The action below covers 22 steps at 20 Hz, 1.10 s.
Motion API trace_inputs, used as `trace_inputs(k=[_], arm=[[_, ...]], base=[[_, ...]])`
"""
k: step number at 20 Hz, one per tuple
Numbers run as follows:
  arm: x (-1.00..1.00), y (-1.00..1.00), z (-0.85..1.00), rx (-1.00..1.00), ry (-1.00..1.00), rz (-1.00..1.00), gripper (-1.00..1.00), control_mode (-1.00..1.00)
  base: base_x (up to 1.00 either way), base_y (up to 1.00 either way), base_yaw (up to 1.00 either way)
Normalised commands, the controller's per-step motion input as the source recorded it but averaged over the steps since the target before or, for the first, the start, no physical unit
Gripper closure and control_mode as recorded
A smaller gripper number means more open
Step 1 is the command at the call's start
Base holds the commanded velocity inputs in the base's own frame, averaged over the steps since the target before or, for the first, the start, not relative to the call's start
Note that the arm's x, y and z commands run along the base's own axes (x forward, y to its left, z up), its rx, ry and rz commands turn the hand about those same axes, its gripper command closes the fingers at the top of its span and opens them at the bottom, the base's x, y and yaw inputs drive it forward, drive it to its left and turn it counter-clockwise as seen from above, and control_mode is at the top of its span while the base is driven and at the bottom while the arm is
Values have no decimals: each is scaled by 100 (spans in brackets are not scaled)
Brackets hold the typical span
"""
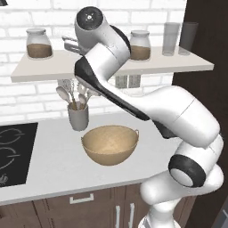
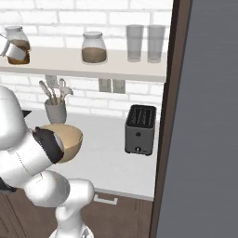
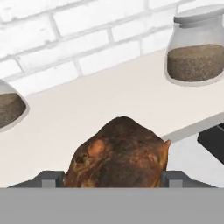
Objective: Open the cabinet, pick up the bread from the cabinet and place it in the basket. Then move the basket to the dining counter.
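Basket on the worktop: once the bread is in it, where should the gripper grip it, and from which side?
Probably the rim of the basket, from above, one finger inside the wall and one outside. It sits upright and open, far too wide to span. The small loop handle on its right edge looks too slight to grip. For now, the gripper holds the bread up at the shelf.
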Motion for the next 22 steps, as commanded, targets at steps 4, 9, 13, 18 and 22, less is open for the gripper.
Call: trace_inputs(k=[4, 9, 13, 18, 22], arm=[[-100, -4, -53, 10, 17, 0, 100, -100], [-100, 0, -60, 2, 19, 1, 100, -100], [-61, 3, -92, -6, 29, 4, 100, -100], [38, -8, -100, -10, 36, 10, 100, -100], [68, -31, -99, -2, 25, 16, 100, -100]], base=[[0, 0, 0], [0, 0, 0], [0, 0, 0], [0, 0, 0], [0, 0, 0]])
